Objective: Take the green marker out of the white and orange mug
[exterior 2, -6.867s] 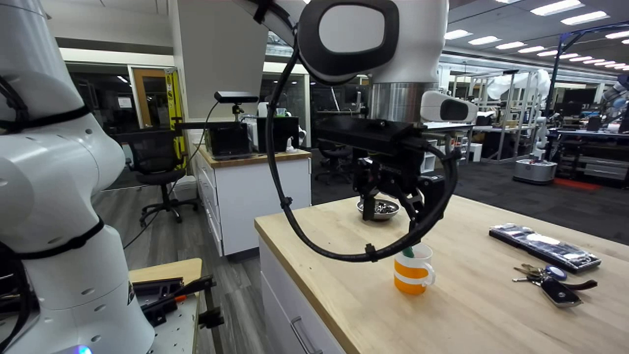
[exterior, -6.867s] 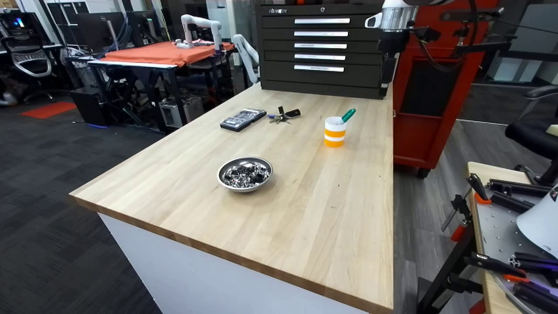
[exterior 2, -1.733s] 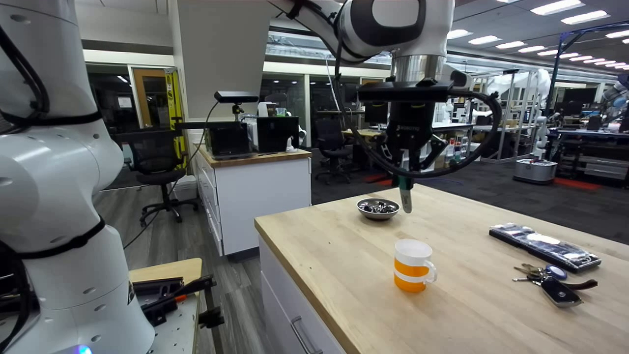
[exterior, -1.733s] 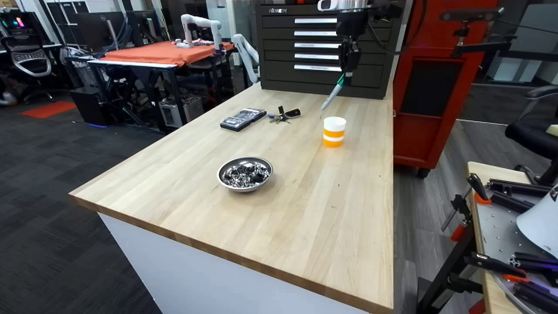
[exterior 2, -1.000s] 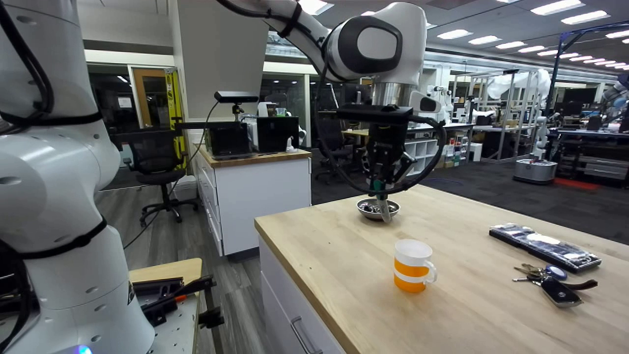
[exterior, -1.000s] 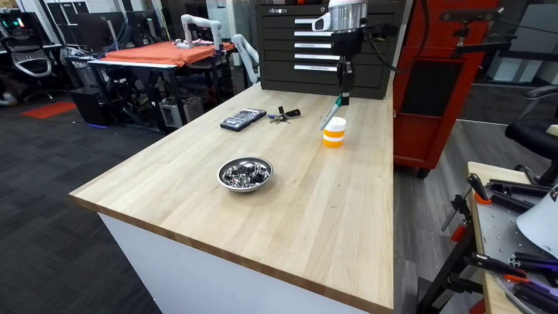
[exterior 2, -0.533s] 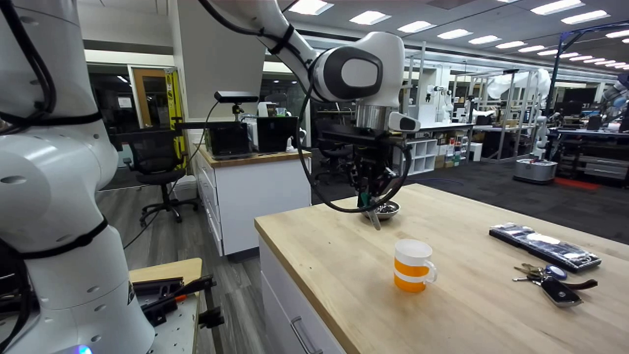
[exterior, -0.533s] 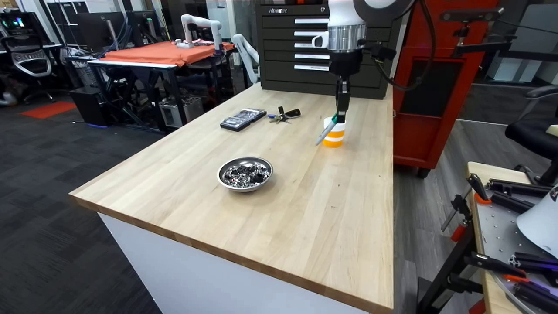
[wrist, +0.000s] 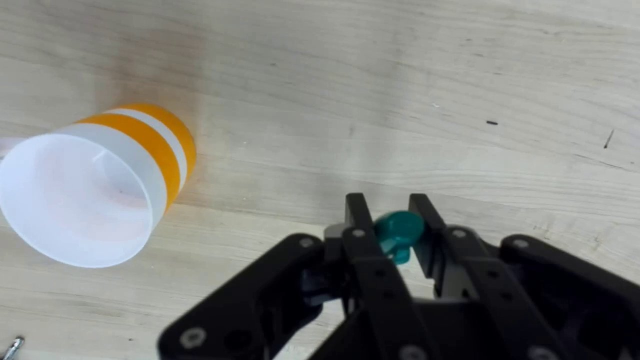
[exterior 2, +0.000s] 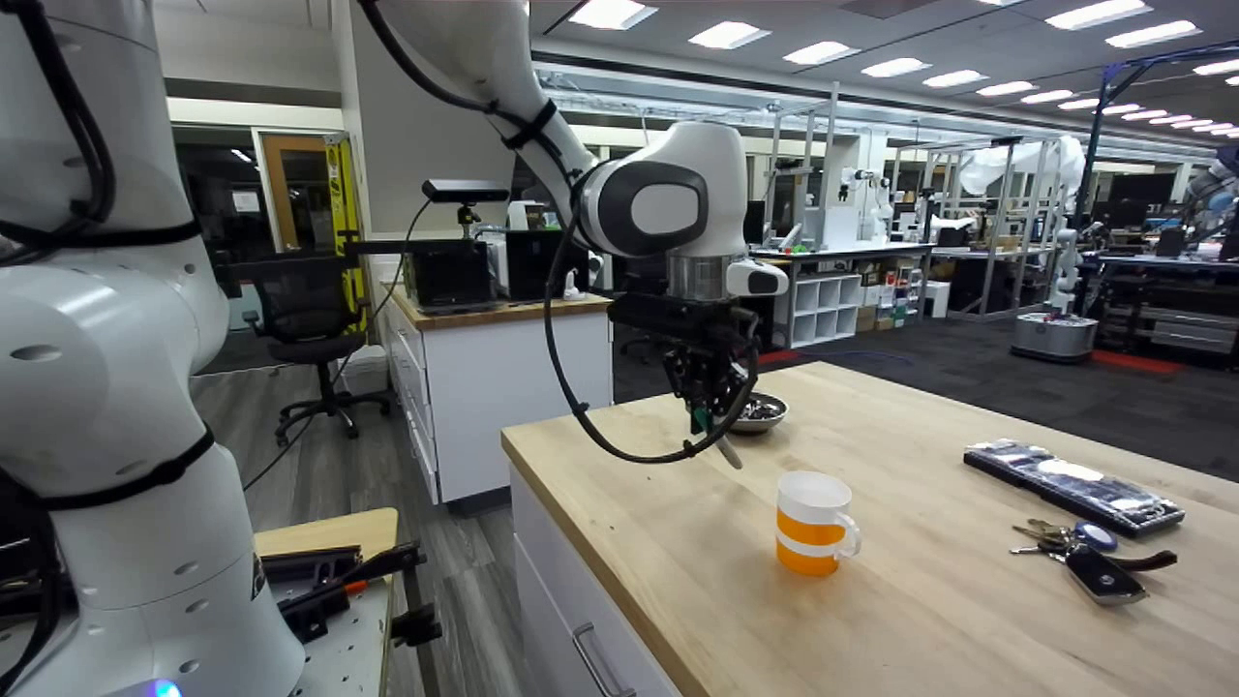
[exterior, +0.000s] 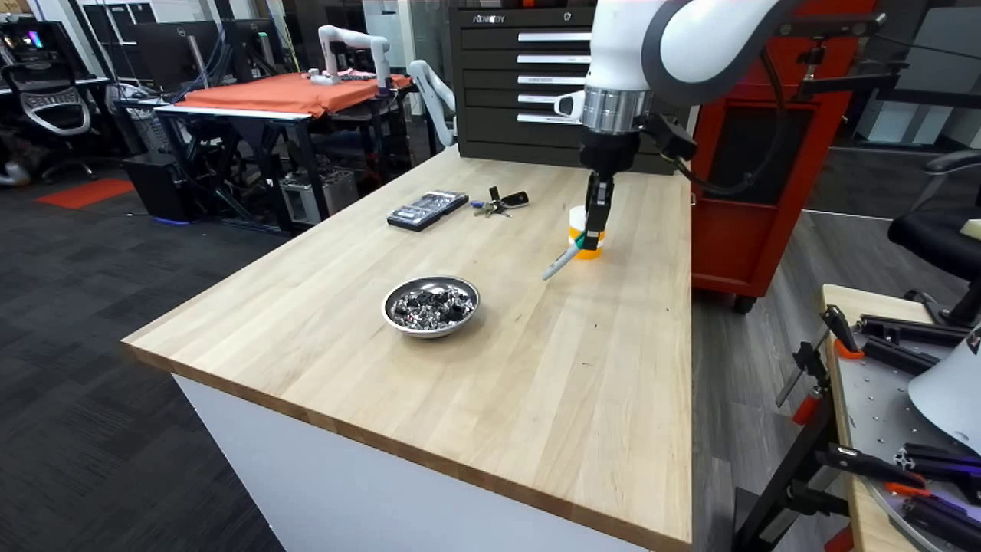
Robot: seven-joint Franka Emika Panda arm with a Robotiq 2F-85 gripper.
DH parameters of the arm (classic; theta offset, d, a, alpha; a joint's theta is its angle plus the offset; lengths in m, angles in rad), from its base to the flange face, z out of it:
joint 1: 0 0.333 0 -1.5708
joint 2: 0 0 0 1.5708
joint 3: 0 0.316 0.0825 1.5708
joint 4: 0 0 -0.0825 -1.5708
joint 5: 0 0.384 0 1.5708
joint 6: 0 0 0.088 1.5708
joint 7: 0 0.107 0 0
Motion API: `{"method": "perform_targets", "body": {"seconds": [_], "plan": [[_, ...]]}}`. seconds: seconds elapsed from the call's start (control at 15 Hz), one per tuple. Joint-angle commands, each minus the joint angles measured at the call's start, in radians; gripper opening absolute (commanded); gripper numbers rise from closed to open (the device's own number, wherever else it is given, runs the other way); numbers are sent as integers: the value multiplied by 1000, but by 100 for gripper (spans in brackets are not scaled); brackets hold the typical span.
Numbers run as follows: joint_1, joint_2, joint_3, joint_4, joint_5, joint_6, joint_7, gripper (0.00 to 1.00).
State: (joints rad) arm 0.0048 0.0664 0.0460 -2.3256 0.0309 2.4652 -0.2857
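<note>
Leftmost on my table (exterior: 345, 376), in an exterior view, sit the metal bowl (exterior: 420, 283), holding small shiny and black bits, and, beyond it, a flat dark case (exterior: 427, 211). The keys (exterior: 502, 203) lie just to the right of the case. Moving right, I come to the green marker (exterior: 563, 261). It slants, its grey barrel running down and to the left, its upper end in my tool (exterior: 590, 242). The tool is clamped on it; whether the marker's tip meets the table, I cannot tell. The white and orange mug (exterior: 578, 217) stands upright behind the tool, which hides part of it from this side. A dark drawer chest (exterior: 490, 84) rises at the back, with a red cabinet (exterior: 728, 238) farther right.

My wrist view gives me the mug first, on the left: I look down into its pale inside. Table surface shows between it and the two fingers (wrist: 358, 212), which press on either side of the green cap (wrist: 400, 227). So the marker is in the tool's grip, outside the mug and apart from it.

In an exterior view where the handle (exterior 2: 855, 532) points right, the tool and marker are left of the mug and farther back, the tip slanting down to the right.
</note>
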Motion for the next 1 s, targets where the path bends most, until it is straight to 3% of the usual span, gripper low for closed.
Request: {"method": "perform_targets", "body": {"seconds": [0.0, 0.07, 0.13, 0.2, 0.33, 0.73, 0.93], "plan": [[18, -15, 6, -84, -1, 102, 55, 6], [21, -17, 8, -102, -1, 118, 62, 6], [24, -20, 11, -114, 5, 126, 68, 18], [26, -25, 12, -128, 5, 135, 76, 50], [27, -33, 15, -143, 1, 143, 90, 56], [32, -60, 13, -149, -31, 125, 134, 95], [33, -66, 12, -147, -45, 111, 153, 100]]}}
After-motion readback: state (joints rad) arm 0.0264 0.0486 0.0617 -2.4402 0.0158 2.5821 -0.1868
